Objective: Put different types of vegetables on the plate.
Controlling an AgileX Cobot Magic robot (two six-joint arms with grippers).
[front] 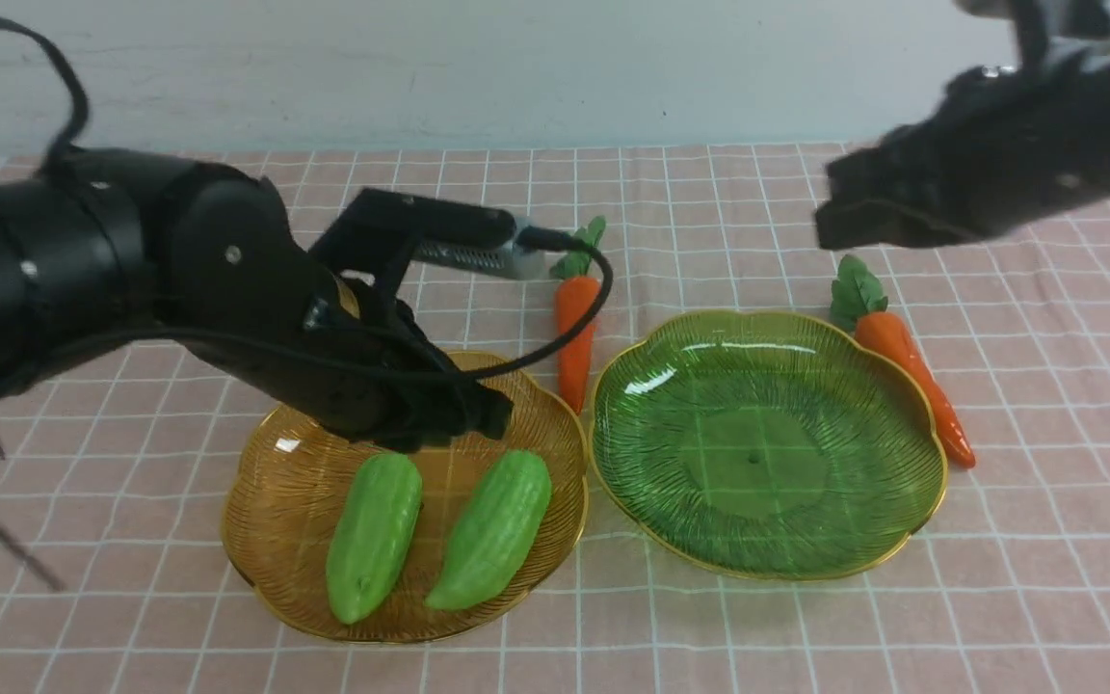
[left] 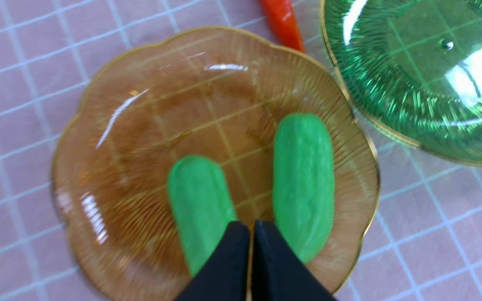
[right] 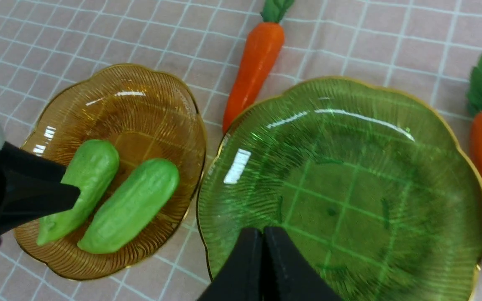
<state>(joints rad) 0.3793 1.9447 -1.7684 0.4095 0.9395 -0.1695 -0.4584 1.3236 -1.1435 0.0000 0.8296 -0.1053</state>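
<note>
Two light-green gourds (front: 374, 535) (front: 492, 528) lie side by side on the amber plate (front: 280, 496). The green plate (front: 767, 453) to its right holds nothing. One carrot (front: 574, 333) lies on the cloth between the plates, and another carrot (front: 911, 371) lies along the green plate's right rim. My left gripper (front: 489, 414) hovers over the amber plate. In its wrist view it (left: 250, 230) is shut and empty, just above the gap between the gourds (left: 201, 200) (left: 303, 175). My right gripper (front: 830, 226) is raised behind the green plate. Its wrist view shows it (right: 262, 235) shut and empty over that plate (right: 349, 167).
A pink checked cloth (front: 1046, 540) covers the table, and a pale wall runs along the back. The left arm's cable (front: 598, 289) loops over the carrot between the plates. The two plates almost touch.
</note>
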